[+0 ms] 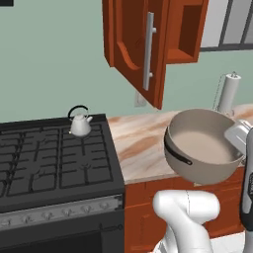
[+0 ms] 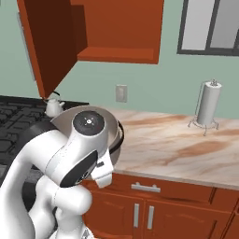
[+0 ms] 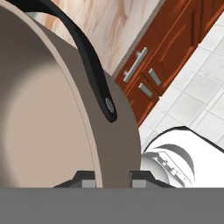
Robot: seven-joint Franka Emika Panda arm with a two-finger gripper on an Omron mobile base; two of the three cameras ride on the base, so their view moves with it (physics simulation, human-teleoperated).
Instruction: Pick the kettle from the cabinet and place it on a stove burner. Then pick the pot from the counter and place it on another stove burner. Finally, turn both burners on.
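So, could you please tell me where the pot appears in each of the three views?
Left base view: the pot is at right, tilted, held above the counter edge.
Right base view: left of centre, mostly behind the arm.
Hand view: fills the left, wall between the gripper fingertips.
Shared landmark: the counter.
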